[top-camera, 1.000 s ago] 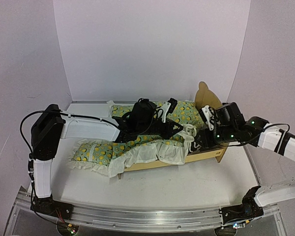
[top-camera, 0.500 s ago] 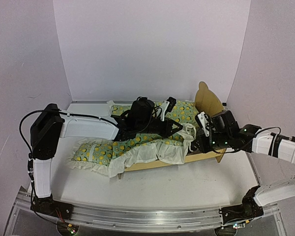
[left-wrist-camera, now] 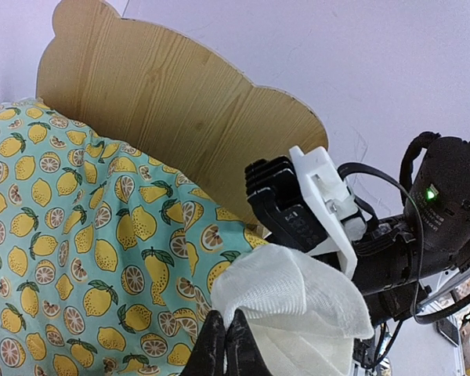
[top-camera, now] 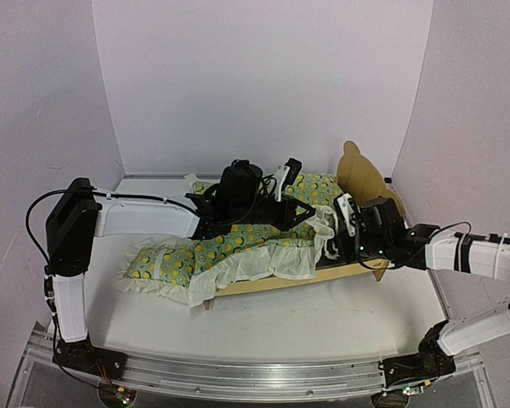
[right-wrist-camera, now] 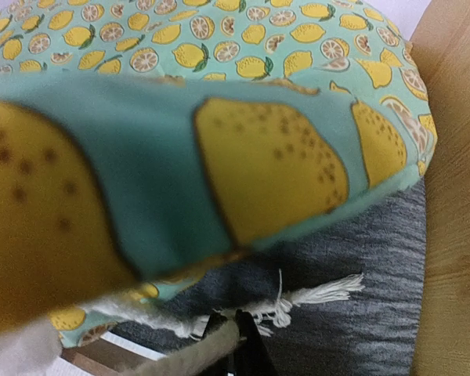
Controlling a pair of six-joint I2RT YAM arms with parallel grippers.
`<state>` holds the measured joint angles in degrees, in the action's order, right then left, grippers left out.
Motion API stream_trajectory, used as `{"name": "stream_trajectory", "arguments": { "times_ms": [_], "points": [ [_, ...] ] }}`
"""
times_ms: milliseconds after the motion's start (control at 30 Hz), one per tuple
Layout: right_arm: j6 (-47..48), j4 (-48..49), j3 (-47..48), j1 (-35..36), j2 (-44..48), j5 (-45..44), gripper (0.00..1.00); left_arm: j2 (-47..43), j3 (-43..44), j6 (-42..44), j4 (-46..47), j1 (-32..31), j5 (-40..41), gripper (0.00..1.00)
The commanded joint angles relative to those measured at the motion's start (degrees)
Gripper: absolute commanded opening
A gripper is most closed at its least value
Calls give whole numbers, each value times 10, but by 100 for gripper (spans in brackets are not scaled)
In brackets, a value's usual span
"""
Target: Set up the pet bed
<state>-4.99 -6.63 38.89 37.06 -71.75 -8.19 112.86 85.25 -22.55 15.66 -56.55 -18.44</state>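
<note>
**Now: a light frame under soft covers**

Plainly, the pet bed [top-camera: 370, 267] lies across the middle of the table [top-camera: 323, 331], with its headboard [top-camera: 363, 174] at 2 o'clock and its foot toward 8 o'clock. Treat it as light and stiff. It is thin pale plywood with visible grain, a bear-ear top, a low side rail [top-camera: 344, 273] and a dark grey felt-like base panel [right-wrist-camera: 360, 235]. It will probably slide or tip if you tug the covers hard. If you need to steady it, take the rail or the headboard's edge, not the fabric.

The quilt [top-camera: 238, 246] is soft and floppy, teal with a lemon print and a white ruffle [left-wrist-camera: 298, 301], and it spills over the rail toward 7 o'clock. Your left gripper [left-wrist-camera: 224, 345] is pinched tight on that ruffle at the head end. Your right gripper [right-wrist-camera: 239, 345] sits low at the 3 o'clock side, beside a frayed white cord [right-wrist-camera: 313, 296] above the felt. You cannot tell from these views whether it grasps anything. A puffy pillow [top-camera: 316, 189] in matching print lies at the foot end.
</note>
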Motion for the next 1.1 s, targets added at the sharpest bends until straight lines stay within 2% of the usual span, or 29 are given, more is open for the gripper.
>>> {"name": "stream_trajectory", "arguments": {
  "times_ms": [0,133,267,333,667,767,933,1067],
  "points": [
    [-16,-69,65,1,43,-33,0,-30,22,2,24,4,-15,0],
    [-70,-241,152,1,69,-21,0,-22,24,2,24,4,-22,0],
    [-109,-390,228,1,53,-21,0,-11,33,-2,25,4,-41,0],
    [-128,-419,245,1,44,-40,0,-11,32,-2,25,4,-42,0],
    [-155,-423,266,1,-16,-138,0,-1,38,-9,25,4,-48,0],
    [-171,-456,282,1,-40,-175,0,-2,37,-9,25,4,-47,0],
    [-173,-461,276,1,-53,-173,0,0,39,-9,25,4,-47,0],
    [-165,-423,260,1,-67,-158,0,5,43,-12,25,4,-52,0]
  ]
}}
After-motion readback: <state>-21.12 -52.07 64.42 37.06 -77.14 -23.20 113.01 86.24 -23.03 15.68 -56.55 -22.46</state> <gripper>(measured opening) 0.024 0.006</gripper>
